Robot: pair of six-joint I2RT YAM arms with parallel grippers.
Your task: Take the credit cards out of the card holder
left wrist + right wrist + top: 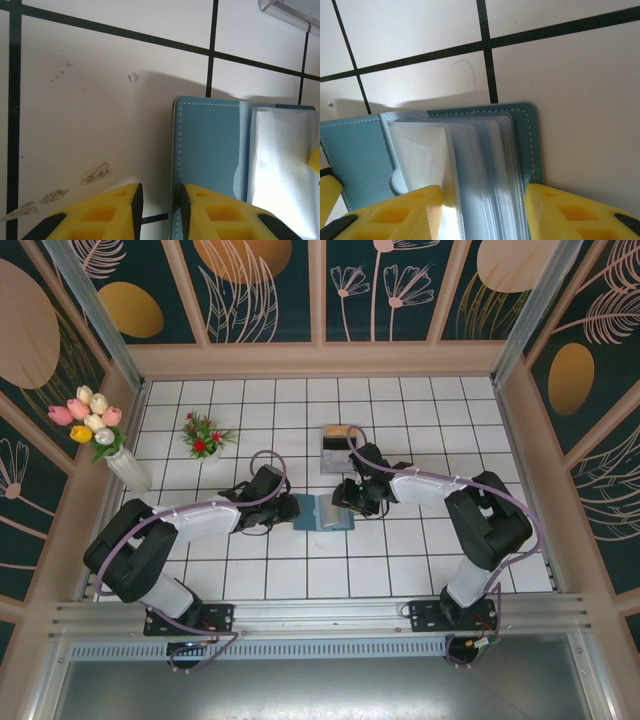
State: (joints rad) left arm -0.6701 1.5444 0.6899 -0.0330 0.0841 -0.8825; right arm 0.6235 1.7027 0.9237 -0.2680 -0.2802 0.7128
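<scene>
Mid-table on the white tiles (400,550): holder (325,511), spread open with the grey-blue inner faces up. Runs long from left to right, with the spine from near to far and one cover pointing left, the other right. Lies just near of the stand (337,448), apart from it.

At the holder's left end: left claw (291,510). Stands with jaws a narrow gap apart, astride the left cover's stitched edge: one finger (100,217) over bare tile, the other finger (225,215) over the blue inner face. Shows a strip of tile between the outer pad and that edge, so open, with nothing pinched.

At the right end: right claw (352,502). Stands with jaws wide apart, bracketing the fanned stack of clear sleeves (485,165): one finger (395,215) at the front sleeve, the other finger (580,215) over the right cover's stitched margin. Open too; sleeves loose, not squeezed together.

Cards (420,155) inside the holder, tucked in the sleeves. Pale whitish face of one behind the front sleeve's plastic; a pale card (280,170) glinting likewise in the left wrist view. Deeper sleeves too blurred to count.
</scene>
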